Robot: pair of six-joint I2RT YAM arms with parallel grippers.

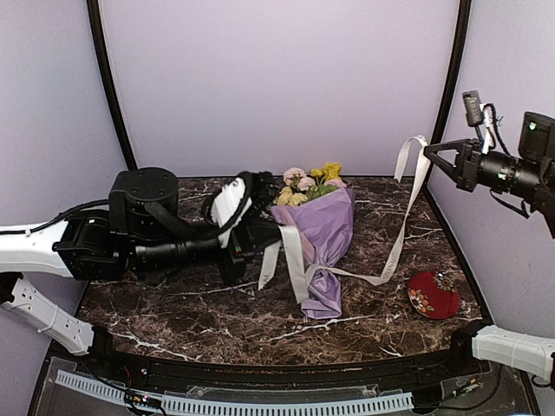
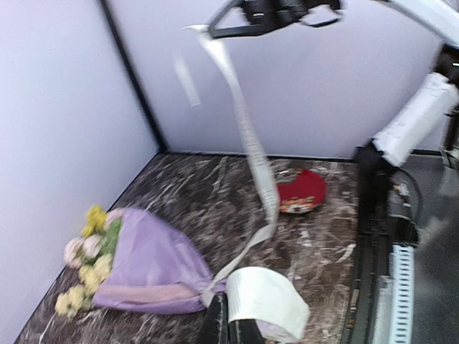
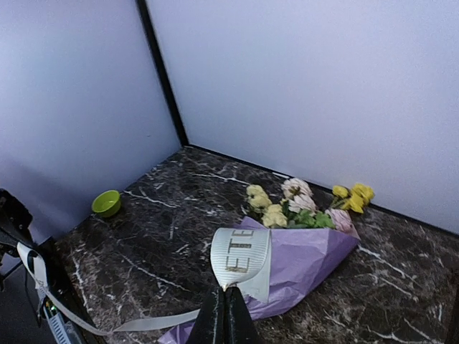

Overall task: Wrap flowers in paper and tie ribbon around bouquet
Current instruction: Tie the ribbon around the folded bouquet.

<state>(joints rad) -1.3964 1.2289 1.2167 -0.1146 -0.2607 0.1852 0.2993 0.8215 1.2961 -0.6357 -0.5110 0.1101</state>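
Bouquet [image 1: 323, 227]: wrapped, lying mid-table [image 1: 173, 308] | Ribbon [image 1: 401, 232]: crosses bouquet's narrow end | Right jaws: clamped on one tail, raised high | Left jaws: clamped on other tail, also raised high | Likely purpose: tails held apart for knotting.

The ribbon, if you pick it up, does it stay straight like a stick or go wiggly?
Probably wiggly: the ribbon droops in a loose curve from the right tool down to the bouquet. Likely very light, since a pinch at its end holds it up. It folds over at the left tool, so it seems soft.
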